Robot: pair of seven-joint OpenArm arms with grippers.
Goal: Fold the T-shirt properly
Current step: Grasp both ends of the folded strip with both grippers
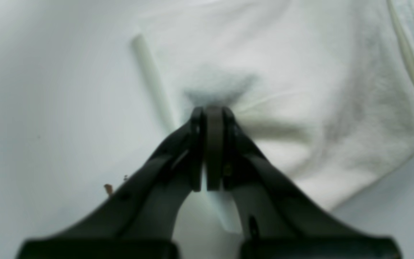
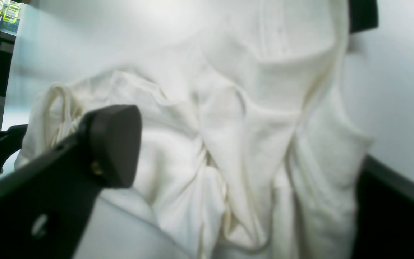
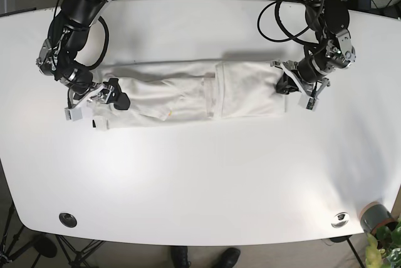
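A white T-shirt (image 3: 188, 96) lies as a long narrow band across the white table (image 3: 200, 180). Its right end (image 3: 247, 89) forms a doubled-over panel. My left gripper (image 3: 286, 84) sits at that panel's right edge. In the left wrist view the left gripper (image 1: 212, 111) is shut, with T-shirt (image 1: 300, 108) fabric puckering from its tip. My right gripper (image 3: 108, 97) is at the band's left end. Seen from the right wrist, the right gripper (image 2: 239, 144) is open wide, and bunched T-shirt (image 2: 250, 136) folds lie between its fingers (image 2: 111, 144).
Both arms reach in from the table's far side, with cables (image 3: 282, 17) trailing behind the one on the right. A dark round fitting (image 3: 67, 219) and a silver one (image 3: 340, 219) sit near the front edge. A cup (image 3: 374, 216) and a plant stand at the front right corner.
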